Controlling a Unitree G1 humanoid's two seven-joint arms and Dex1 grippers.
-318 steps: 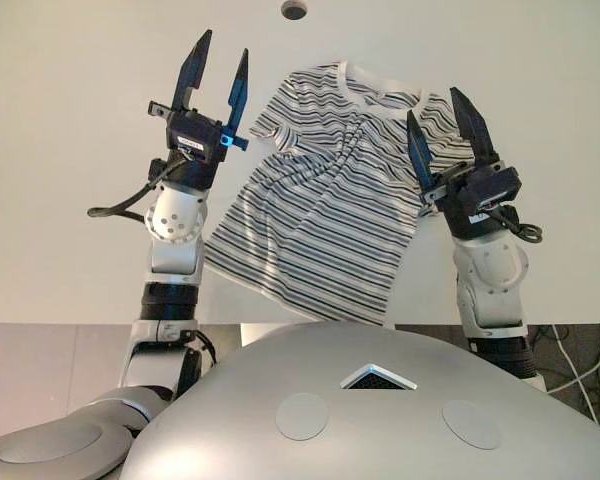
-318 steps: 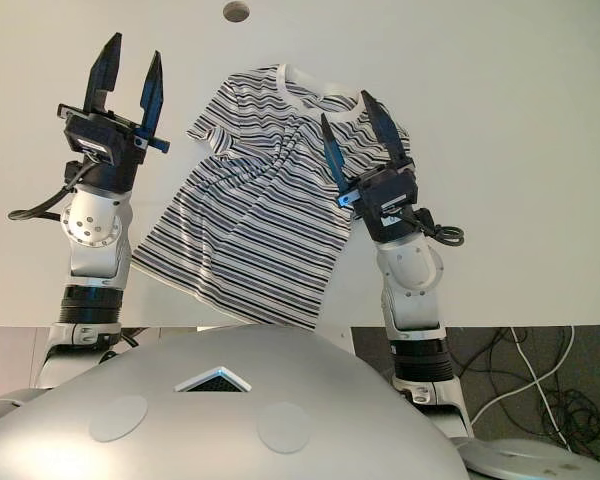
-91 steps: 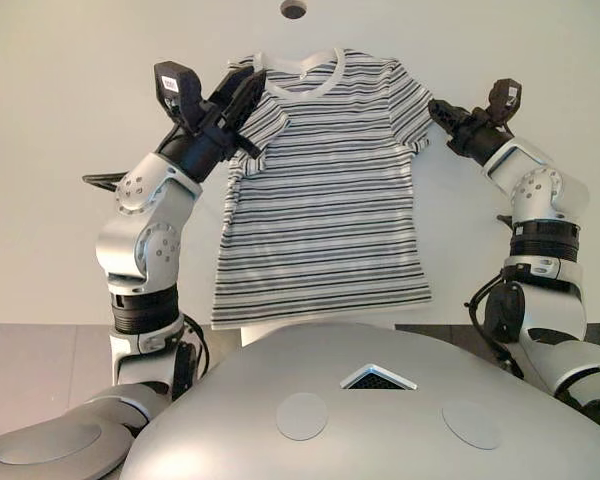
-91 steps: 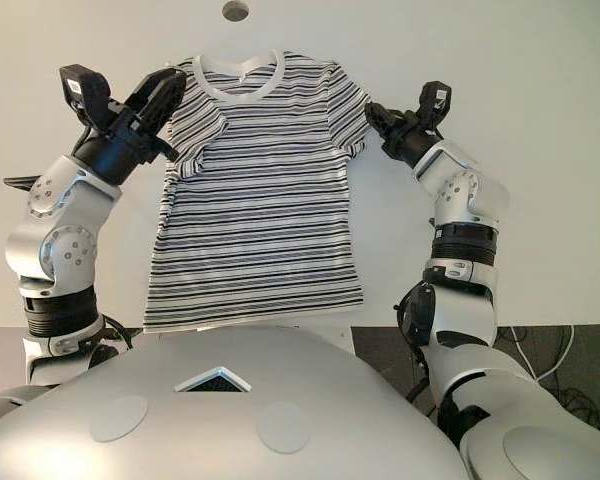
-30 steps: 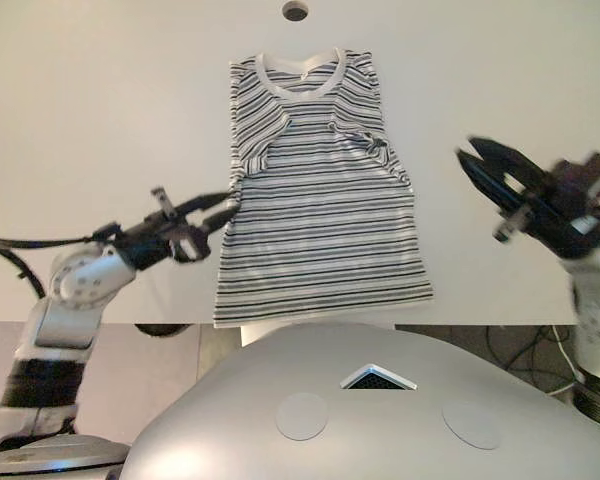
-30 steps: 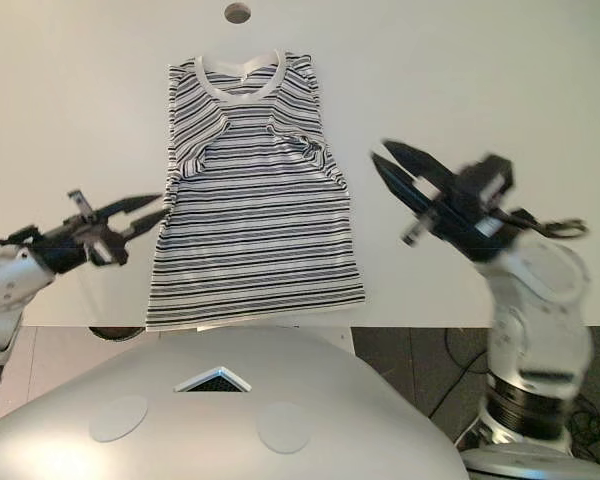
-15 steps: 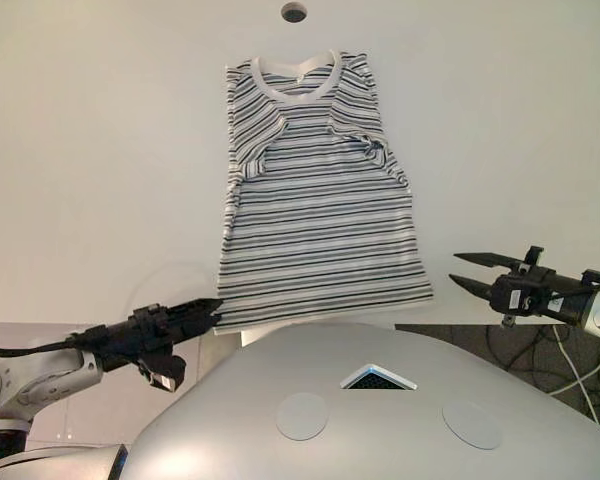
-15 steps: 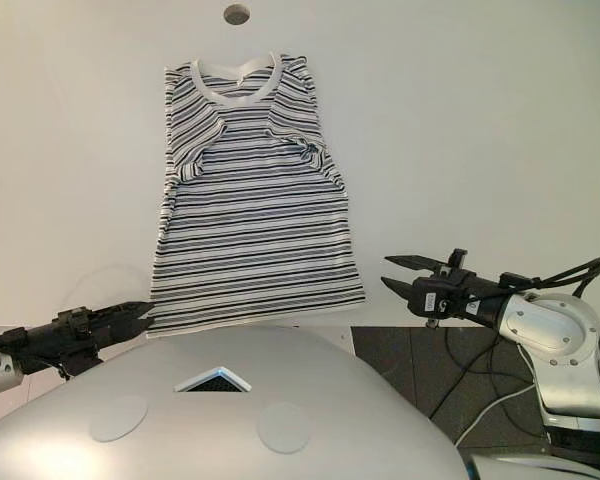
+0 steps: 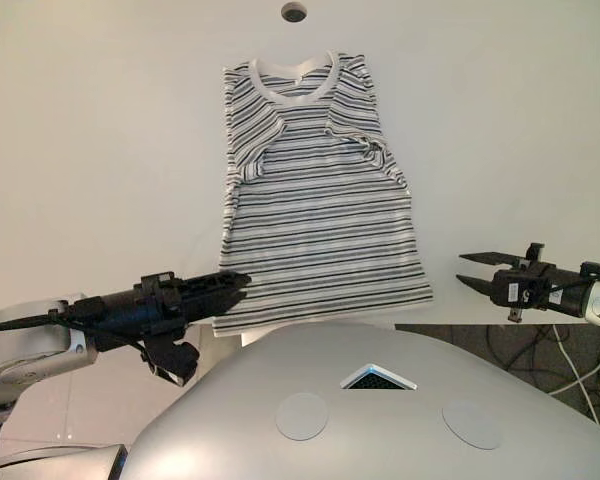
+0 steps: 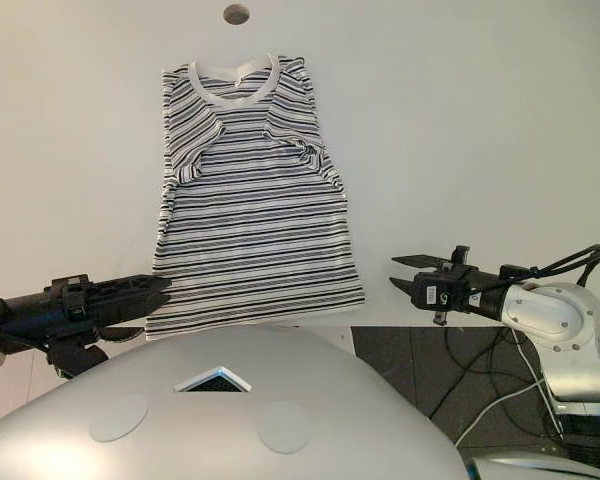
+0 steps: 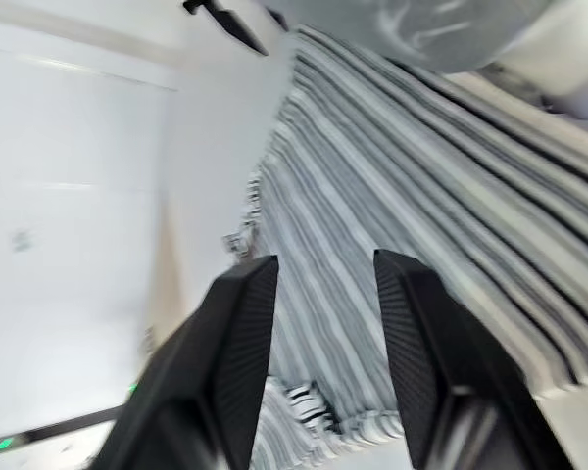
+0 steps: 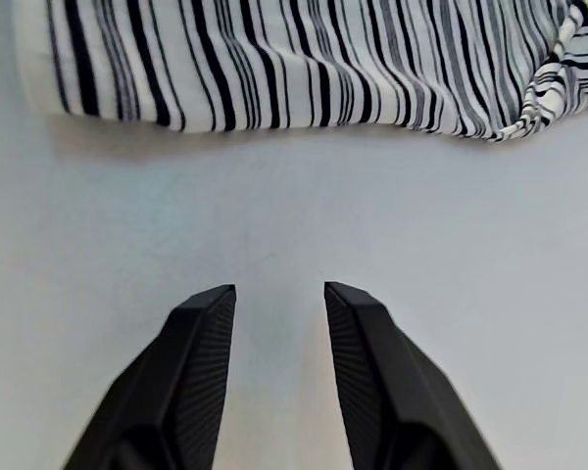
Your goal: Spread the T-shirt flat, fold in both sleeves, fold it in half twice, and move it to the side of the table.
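No text, number or sign can be read anywhere, except a "5" on the right gripper. The right gripper [image 10: 393, 271], at the near right of the scene, carries two small pale stickers [image 10: 429, 294] on its black body (whatever else is printed on them is too small to make out). The T-shirt [image 10: 250, 200], lying at the middle and reaching toward the far side, bears only dark and light stripes.
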